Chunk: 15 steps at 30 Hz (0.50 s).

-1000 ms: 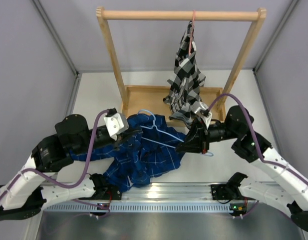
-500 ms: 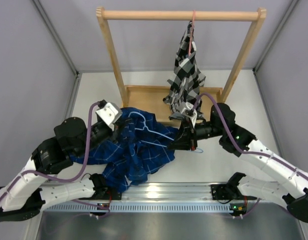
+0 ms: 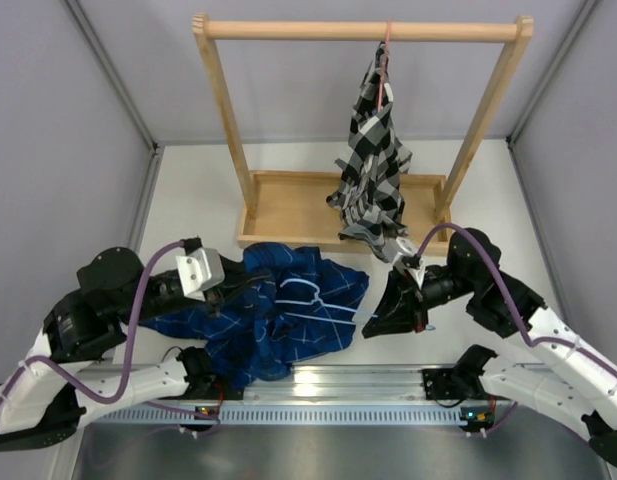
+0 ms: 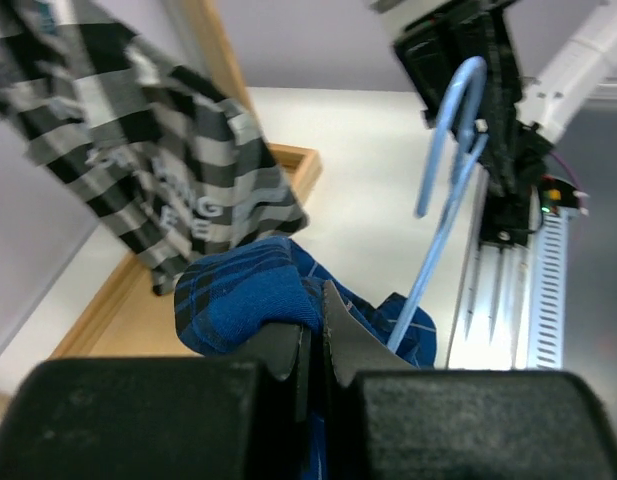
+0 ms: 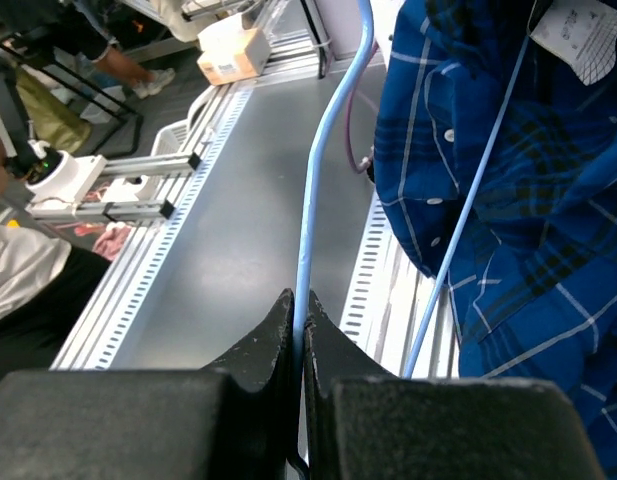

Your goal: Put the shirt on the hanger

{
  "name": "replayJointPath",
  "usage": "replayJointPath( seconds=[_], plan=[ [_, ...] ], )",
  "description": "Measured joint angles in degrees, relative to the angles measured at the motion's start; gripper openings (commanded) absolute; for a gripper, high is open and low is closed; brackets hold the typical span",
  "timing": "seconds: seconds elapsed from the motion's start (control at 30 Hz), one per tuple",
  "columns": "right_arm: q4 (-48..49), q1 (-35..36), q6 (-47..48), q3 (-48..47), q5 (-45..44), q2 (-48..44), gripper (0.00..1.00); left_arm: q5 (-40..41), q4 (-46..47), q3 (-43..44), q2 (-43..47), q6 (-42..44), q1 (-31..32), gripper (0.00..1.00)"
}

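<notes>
Shirt (image 3: 260,348) heaped near desk's front edge, left of centre, left gripper (image 4: 315,325) pinched tight on its fabric, right gripper (image 5: 298,322) clamped on hanger (image 5: 310,200) wire, hanger across shirt

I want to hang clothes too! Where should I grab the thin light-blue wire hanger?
By its shoulder end, from the right: the thin light-blue wire hanger lies across the dark blue plaid shirt, and only that end pokes out there.

A white table (image 3: 188,190) is enclosed by grey walls (image 3: 48,120). A wooden rack (image 3: 358,30) is set at upper centre.
</notes>
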<state>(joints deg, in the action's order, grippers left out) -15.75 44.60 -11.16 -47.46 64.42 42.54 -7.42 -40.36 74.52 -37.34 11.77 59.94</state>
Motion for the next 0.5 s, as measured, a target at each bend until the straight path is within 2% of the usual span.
replayJointPath(
  seconds=[0.27, 0.4, 0.5],
  plan=[
    [8.46, 0.55, -6.34, 0.26, 0.76, 2.95, 0.00, -12.66, -0.55, 1.27, -9.38, 0.39, -0.02, 0.03],
    [13.44, 0.66, -9.22, 0.52, -3.93, 1.75, 0.00, -15.34, -0.66, 4.81, -13.68, 0.35, -0.07, 0.01],
    [17.75, 0.74, -11.30, 2.25, -7.98, -0.42, 0.00, -15.43, -0.28, 5.73, -13.53, 0.37, -0.17, 0.00]
  ],
)
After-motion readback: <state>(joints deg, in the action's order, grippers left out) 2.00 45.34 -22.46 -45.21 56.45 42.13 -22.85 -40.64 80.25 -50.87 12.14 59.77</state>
